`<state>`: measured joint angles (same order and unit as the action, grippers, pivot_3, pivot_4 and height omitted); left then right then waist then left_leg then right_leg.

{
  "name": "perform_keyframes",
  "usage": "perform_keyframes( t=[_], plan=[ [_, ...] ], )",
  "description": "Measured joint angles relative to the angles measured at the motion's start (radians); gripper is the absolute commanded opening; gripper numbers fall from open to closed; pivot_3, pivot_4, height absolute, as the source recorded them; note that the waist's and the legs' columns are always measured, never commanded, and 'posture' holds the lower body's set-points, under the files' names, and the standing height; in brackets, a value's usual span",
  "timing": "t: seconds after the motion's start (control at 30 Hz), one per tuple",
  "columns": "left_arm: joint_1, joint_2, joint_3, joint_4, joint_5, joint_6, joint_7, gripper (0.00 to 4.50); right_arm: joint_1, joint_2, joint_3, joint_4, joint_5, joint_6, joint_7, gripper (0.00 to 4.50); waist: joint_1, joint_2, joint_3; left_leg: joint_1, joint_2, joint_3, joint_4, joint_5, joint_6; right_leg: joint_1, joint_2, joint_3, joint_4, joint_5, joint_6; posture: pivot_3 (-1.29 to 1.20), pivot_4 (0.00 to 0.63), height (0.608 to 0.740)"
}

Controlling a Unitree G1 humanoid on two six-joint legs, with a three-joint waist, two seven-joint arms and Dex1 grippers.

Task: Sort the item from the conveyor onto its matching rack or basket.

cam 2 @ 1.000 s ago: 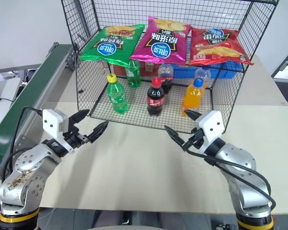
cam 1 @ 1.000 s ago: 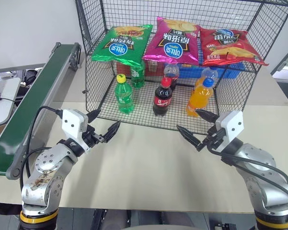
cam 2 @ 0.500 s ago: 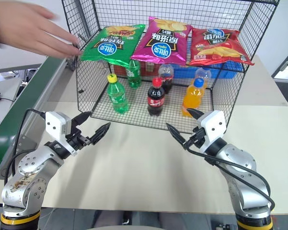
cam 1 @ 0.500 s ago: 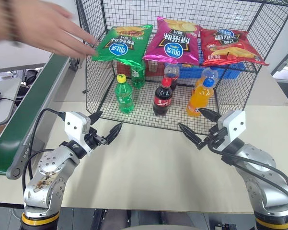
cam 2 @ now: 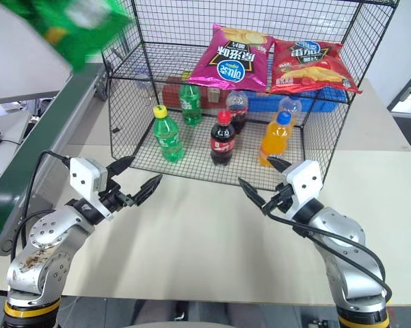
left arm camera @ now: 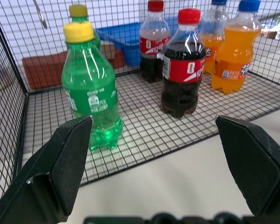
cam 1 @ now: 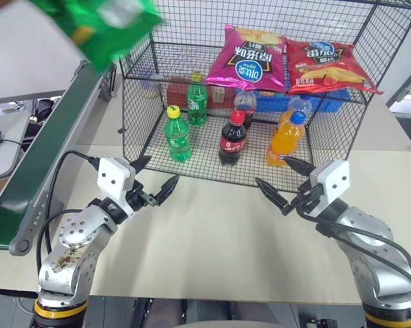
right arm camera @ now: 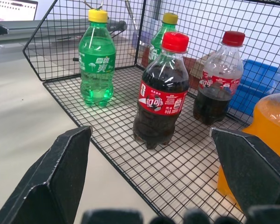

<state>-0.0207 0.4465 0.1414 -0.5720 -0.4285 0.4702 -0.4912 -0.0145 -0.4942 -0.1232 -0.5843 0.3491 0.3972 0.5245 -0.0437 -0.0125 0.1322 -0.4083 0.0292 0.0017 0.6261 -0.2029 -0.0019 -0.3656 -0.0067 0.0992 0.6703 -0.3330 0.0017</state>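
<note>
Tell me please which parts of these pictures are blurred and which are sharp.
Left eye view: the green chip bag at the top left is smeared by motion blur, while the magenta bag and the black wire rack are sharp. Left wrist view: the green bottle and cola bottle are crisp; the near black fingers look soft.

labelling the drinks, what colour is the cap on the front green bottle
Yellow, on the front green bottle; it shows best in the left wrist view.
</note>
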Motion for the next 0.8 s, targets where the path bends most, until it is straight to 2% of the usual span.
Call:
perform_keyframes(
  t=[0.5,0.8],
  plan=[
    [0.104,0.016,0.025,-0.023,0.044,-0.022,0.048,4.48,-0.090,-0.014,0.077,0.029,0.008,0.008,0.044,4.50,0.001,0.000,0.000,0.000,0.000,0.000,0.000,0.000,0.000,0.000,0.000,0.000,0.000,0.000,0.000,0.00,0.150,0.740],
    [0.145,0.001,0.049,-0.034,0.044,-0.036,0.059,4.48,-0.111,-0.029,0.079,0.057,0.010,0.010,0.071,4.50,0.000,0.000,0.000,0.000,0.000,0.000,0.000,0.000,0.000,0.000,0.000,0.000,0.000,0.000,0.000,0.00,0.150,0.740]
  ],
)
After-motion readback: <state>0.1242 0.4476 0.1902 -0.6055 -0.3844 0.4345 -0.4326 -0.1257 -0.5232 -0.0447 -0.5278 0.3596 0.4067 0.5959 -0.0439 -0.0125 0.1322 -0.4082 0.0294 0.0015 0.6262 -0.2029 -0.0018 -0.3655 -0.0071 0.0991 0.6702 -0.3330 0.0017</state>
